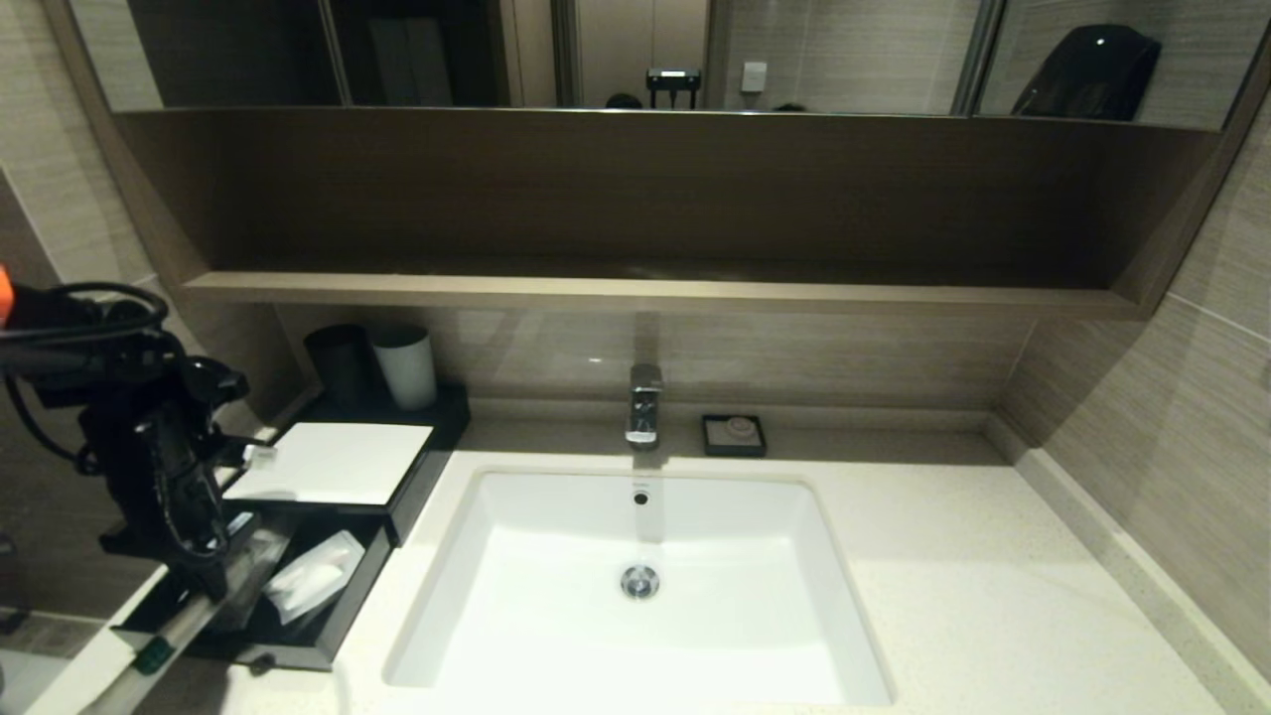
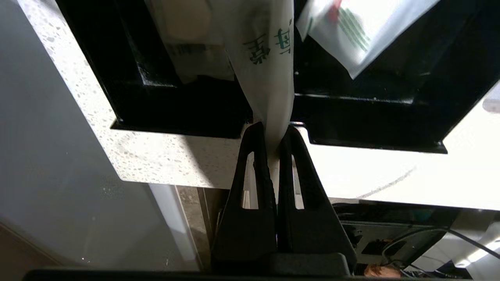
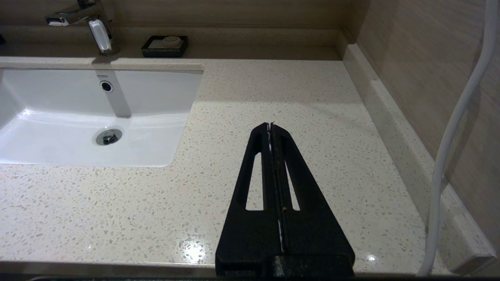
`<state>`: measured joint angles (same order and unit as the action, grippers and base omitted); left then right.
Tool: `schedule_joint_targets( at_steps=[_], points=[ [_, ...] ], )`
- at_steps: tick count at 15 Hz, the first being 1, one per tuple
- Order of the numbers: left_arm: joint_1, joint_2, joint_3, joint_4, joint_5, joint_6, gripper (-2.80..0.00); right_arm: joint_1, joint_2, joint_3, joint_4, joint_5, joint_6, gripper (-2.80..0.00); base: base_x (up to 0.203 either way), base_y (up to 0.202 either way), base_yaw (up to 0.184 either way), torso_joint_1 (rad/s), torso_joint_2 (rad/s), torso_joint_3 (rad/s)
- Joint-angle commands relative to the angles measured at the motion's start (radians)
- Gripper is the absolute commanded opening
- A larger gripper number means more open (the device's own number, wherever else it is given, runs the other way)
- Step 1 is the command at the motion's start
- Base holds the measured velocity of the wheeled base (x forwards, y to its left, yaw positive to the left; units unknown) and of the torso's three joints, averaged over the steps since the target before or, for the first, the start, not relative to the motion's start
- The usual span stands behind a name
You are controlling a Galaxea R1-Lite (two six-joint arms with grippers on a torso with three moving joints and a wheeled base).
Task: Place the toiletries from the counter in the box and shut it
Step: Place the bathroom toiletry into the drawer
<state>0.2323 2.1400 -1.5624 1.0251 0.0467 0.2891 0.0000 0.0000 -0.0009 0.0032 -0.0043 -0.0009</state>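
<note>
Left pincer (image 2: 273, 130) clamped on a long wrapped packet (image 2: 269, 58) over the open drawer (image 1: 328, 636) of the box (image 1: 333, 462).

The packet runs from the pincer tips forward across the drawer's front wall, its far end above the drawer. Two more wrapped packets (image 1: 316, 574) lie inside the drawer, just beyond the tips. The box sits on the bench (image 3: 273, 97), its white top just behind the pincer. The right pincer (image 3: 270, 127) hangs idle over bare bench beside the sink (image 3: 58, 136), fingers pressed together, holding nothing.
</note>
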Motion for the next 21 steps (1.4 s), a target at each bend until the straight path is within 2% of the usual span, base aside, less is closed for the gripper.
schedule_joint_targets(
  at_steps=[1,14,21],
  points=[
    [0.002,0.034,-0.020,0.006,0.001,0.001,-2.80,0.000,0.000,0.001,0.000,0.000,-0.001,-2.80,0.000,0.000,0.000,0.000,0.00,0.000],
    [0.008,0.112,-0.156,0.007,0.001,0.007,-2.80,0.000,0.000,0.001,0.000,0.000,-0.001,-2.80,0.000,0.000,0.000,0.000,0.00,0.000],
    [0.007,0.129,-0.166,0.015,0.001,0.005,-2.80,0.000,0.000,-0.001,0.000,0.000,0.000,-2.80,0.000,0.000,0.000,0.000,0.00,0.000]
  ],
)
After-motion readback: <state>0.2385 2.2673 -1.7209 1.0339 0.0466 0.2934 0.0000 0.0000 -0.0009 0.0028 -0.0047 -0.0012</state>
